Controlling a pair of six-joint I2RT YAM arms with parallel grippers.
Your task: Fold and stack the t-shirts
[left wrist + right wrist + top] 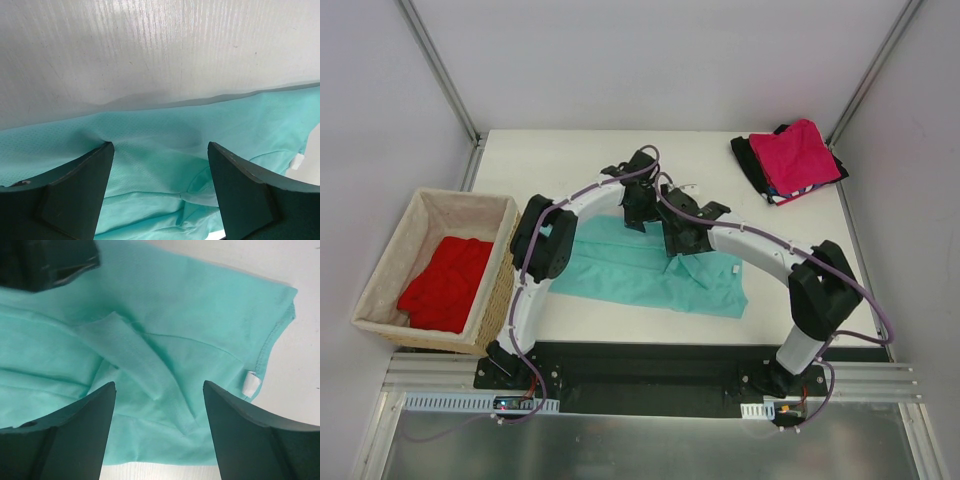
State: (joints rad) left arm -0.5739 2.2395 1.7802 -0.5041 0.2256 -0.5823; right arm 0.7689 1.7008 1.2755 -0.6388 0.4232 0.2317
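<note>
1. From my screens, the soft teal-green short-sleeved t-shirt is one plain colour with no print, and a small white tag sits at its edge.
2. The folded magenta-pink cloth t-shirt is plain. A black cloth t-shirt shows beneath it, plus a thin striped cloth edge whose colours I can't sort out.
3. The crumpled bright red cloth t-shirt is plain red, inside the tan woven wicker basket with its cream lining.
4. The flat white table is unpatterned.
5. My left claw and right claw look near-black.

A tan wicker basket with cloth lining sits at the white table's left edge.
</note>
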